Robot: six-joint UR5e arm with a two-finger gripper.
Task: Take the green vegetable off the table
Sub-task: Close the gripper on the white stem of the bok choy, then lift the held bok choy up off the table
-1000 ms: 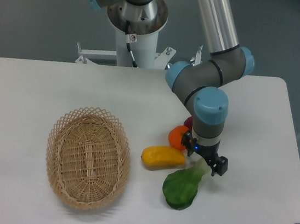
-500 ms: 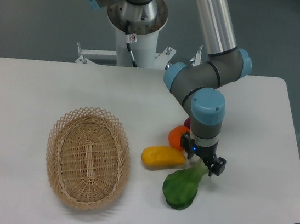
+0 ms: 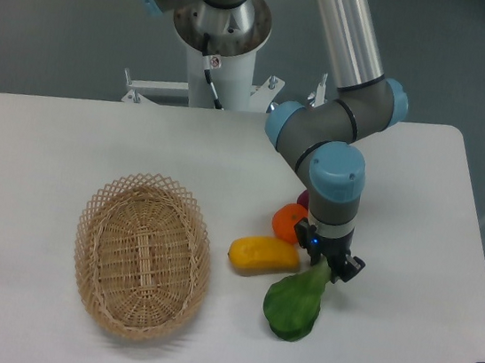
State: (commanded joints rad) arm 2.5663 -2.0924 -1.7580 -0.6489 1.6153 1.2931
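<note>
The green vegetable lies on the white table, its broad dark leaf toward the front and its pale stem pointing up and right. My gripper points straight down over the stem end. Its two black fingers stand on either side of the stem and press against it. The leaf still rests on the tabletop.
A yellow oblong vegetable lies just left of the gripper. An orange round piece and a partly hidden purple piece sit behind it. A wicker basket stands at the left. The robot base is at the far edge.
The gripper's fingers have drawn closer together around the vegetable's stem, and the wrist shifted slightly left. The vegetable has barely moved.
</note>
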